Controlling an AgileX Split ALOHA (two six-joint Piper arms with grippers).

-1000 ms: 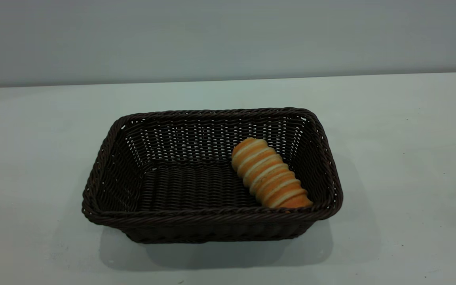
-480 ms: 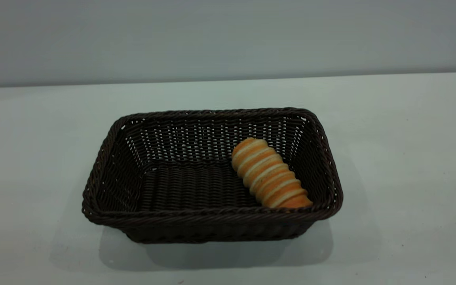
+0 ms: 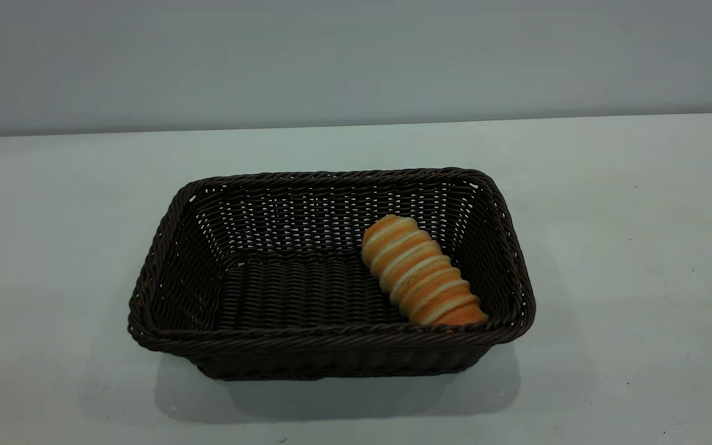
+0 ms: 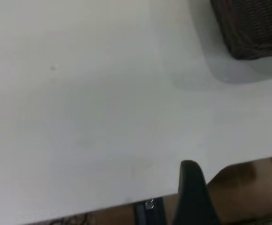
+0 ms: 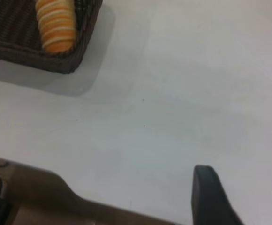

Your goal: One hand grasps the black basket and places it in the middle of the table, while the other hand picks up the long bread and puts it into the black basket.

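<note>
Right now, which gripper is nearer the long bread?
Right, likely. The long bread lies at the right end of the black basket. The right gripper and left gripper both hang back over the table edge.

Bare desk [image 3: 628, 247] is seen on every side of the basket [image 3: 331, 346] at frame centre. Inside, its right part is occupied by the bread [image 3: 421, 272]; the left part is unblocked.

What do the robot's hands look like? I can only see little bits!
Only small parts show. In the left wrist view, the left gripper has one dark, almost black finger with a rounded tip. In the right wrist view, the right gripper has a similar dark finger, smooth and tapered, plus a sliver of another at the edge. No markings or sleeves are visible.
</note>
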